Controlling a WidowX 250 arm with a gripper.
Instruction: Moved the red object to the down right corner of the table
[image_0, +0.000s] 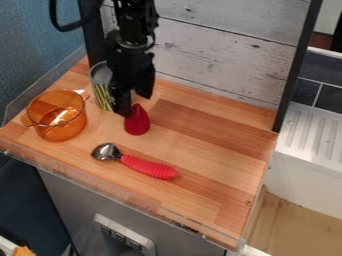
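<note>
Red plastic-looking cone to the right of the pot, and we have the black two-finger gripper right at its tip!
We see the gripper's two fingers parted, one reaching down just beside the cone's tip, though we can't tell whether they touch; the cone stands upright on the light-brown wooden tabletop, and our landmark is that see-through amber pot with small side handles. Just behind and to the right of the pot, we spot a metal can with a green-patterned label, partly hidden by the black robot arm, and in front and to the right of the pot lies a spoon, shiny metal bowl towards the pot, ribbed red handle slanting away from it.
</note>
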